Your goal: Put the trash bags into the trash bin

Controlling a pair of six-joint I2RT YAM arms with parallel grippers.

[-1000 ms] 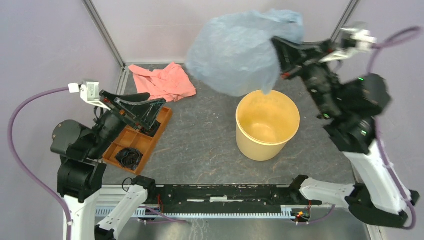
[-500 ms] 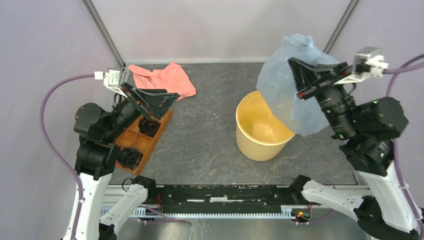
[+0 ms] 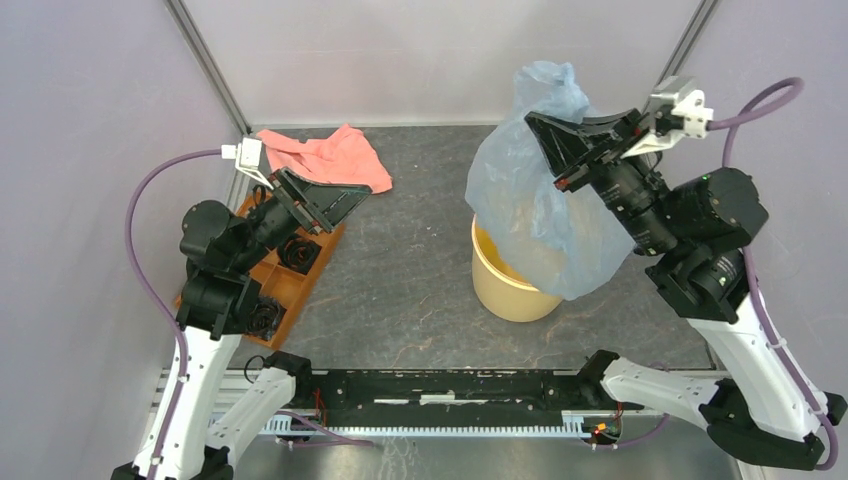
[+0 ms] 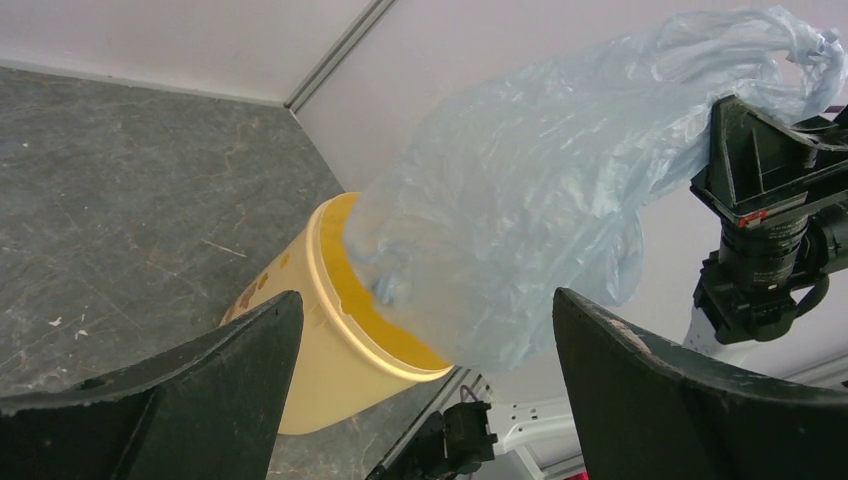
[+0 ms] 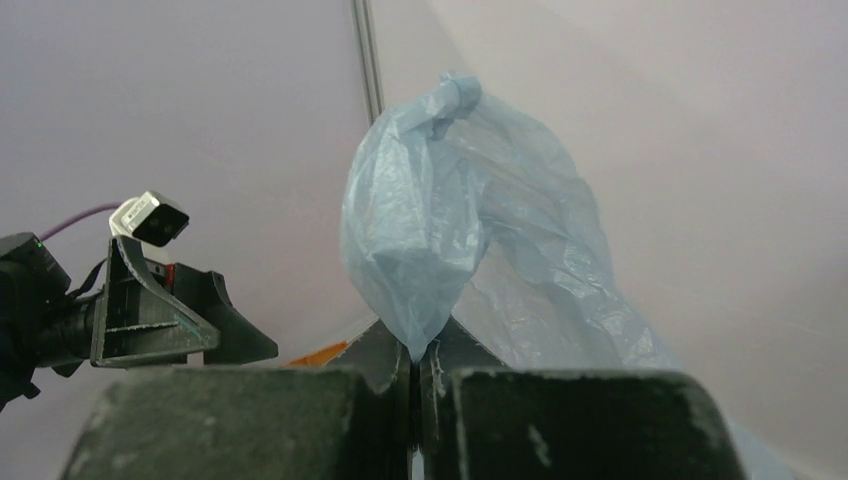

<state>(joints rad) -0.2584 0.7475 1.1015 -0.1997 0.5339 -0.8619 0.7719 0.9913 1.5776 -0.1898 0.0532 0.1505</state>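
The trash bag is a pale blue translucent film hanging from my right gripper, which is shut on a pinched fold of it. Its lower part drapes over the back and right side of the trash bin, a pale yellow bucket, and hides much of the mouth. In the left wrist view the bag sags over the bin's rim. My left gripper hovers to the bin's left, above the tray, open and holding nothing. The right wrist view shows the right gripper clamped on the film.
A salmon-pink cloth lies crumpled at the back left. An orange compartmented tray with black items sits at the left under my left arm. Metal frame posts stand at both back corners, and walls are close around.
My right gripper swung the bag from behind and left of the bin, out to the right, then back over the bin's mouth. My left arm came down and turned toward the bin.
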